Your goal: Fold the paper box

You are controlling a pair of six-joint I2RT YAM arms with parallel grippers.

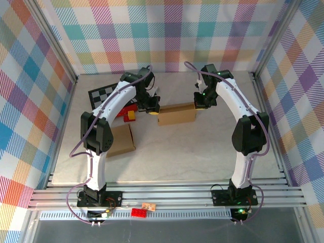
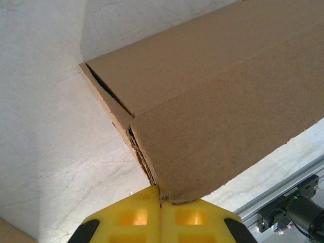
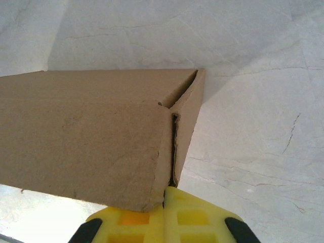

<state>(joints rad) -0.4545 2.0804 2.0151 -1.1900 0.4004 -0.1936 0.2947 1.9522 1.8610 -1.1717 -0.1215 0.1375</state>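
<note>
The table point(image 1: 202, 152) is showing the paper box point(image 1: 176, 113) at its far middle, stretching between the 2 arms; it is hanging clear above the surface. A second piece of cardboard point(image 1: 119, 140) is lying well apart at the near left. The box is looking light and thin-walled, stiff only along its creases, so a hard squeeze is likely denting it; the layered end corners are offering the firmest hold. The left gripper point(image 2: 160, 196) is pinching the left end corner, its 2 yellow fingers point(image 2: 134, 215) pressing together. The right gripper point(image 3: 164, 197) is clamping the right end's flap edge likewise
</note>
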